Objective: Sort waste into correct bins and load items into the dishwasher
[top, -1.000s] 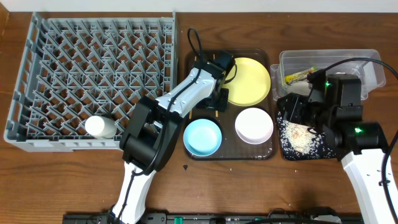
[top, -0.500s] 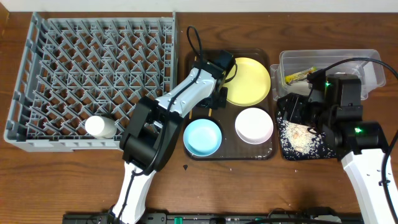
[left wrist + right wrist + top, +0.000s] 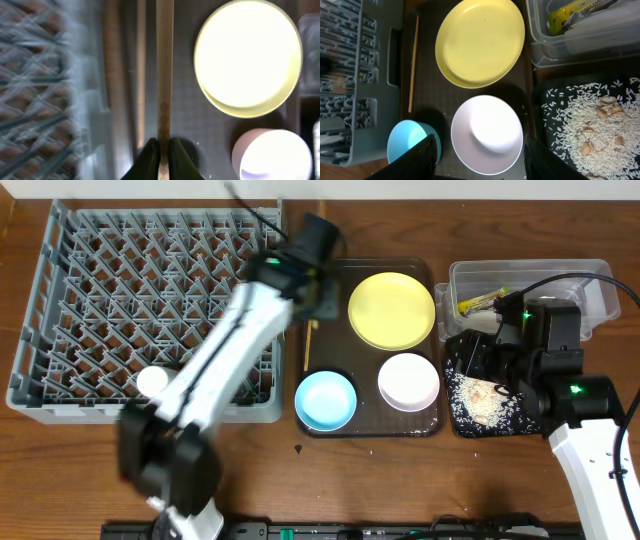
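My left gripper (image 3: 164,152) is clamped on one thin wooden chopstick (image 3: 164,75), holding it over the left part of the dark brown serving tray (image 3: 367,365). A second chopstick (image 3: 308,345) lies along that tray's left edge. The round yellow plate (image 3: 391,310), white bowl (image 3: 408,380) and light blue bowl (image 3: 326,400) sit in the tray. My right gripper (image 3: 482,150) hangs off the tray's right side, fingers half open, holding nothing.

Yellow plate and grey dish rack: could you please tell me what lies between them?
A wooden chopstick lies on the brown tray there, clearest in the right wrist view; the left hand grips a second chopstick.
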Motion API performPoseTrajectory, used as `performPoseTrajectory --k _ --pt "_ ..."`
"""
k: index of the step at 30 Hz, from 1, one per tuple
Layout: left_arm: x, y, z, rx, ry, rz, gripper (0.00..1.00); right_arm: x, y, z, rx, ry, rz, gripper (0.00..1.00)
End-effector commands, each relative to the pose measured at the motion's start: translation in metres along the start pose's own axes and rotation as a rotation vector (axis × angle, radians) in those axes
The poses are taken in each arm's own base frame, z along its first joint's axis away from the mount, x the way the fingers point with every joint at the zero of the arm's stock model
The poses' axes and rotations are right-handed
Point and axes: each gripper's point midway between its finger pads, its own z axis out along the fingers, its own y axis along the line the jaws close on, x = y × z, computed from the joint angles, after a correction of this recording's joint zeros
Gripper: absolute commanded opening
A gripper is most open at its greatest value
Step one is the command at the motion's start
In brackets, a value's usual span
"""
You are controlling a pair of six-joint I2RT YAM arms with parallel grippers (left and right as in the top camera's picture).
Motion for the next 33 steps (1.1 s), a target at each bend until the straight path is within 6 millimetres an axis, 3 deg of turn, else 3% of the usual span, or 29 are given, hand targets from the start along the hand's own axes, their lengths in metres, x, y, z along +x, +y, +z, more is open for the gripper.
performPoseTrajectory --k 1,7,11,25,33 --pt "-0.003 0.045 -0.013 -0.135 -0.007 -0.047 0.08 -0.005 0.002 -0.003 -0.006 -0.01 0.007 0.54" --pt "0.02 0.096 0.009 -0.241 0.101 -0.076 0.08 -0.005 0.002 -0.003 -0.006 -0.011 0.007 0.54" --pt "0.034 0.112 0.022 -0.262 0.15 -0.098 0.08 -0.005 0.002 -0.003 -0.006 -0.011 0.007 0.54" --pt "0.039 0.101 0.031 -0.192 0.176 0.024 0.1 -0.007 0.003 -0.003 -0.011 -0.02 0.004 0.54" --pt "0.048 0.105 0.056 -0.197 0.194 0.016 0.1 -0.007 0.003 -0.003 -0.011 -0.02 0.004 0.54"
